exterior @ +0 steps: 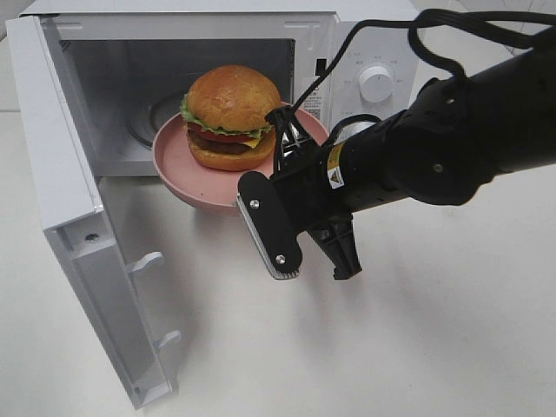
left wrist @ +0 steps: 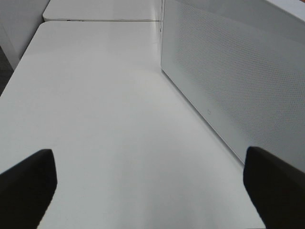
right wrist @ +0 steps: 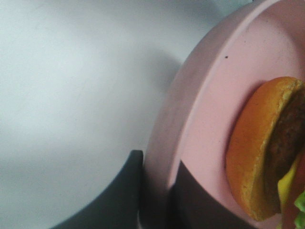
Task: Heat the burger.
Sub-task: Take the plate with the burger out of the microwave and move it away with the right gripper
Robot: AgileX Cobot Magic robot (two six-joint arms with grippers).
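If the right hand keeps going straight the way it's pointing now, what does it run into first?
The right hand, shut on the rim of the pink plate with the burger, points down at a slant towards the table in front of the microwave. Straight ahead looks free until the table top, though depth is hard to judge.

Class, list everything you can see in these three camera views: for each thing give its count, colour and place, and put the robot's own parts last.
burger: one, golden-brown bun with green, red and yellow layers, on the plate
plate: one, pink, at the microwave's open mouth, held off the table
microwave: one, white, at the back of the table, door swung open to the left
table: one, white, under everything
right gripper: one, black, shut on the plate's rim
left gripper: one, black, open over bare table beside the microwave
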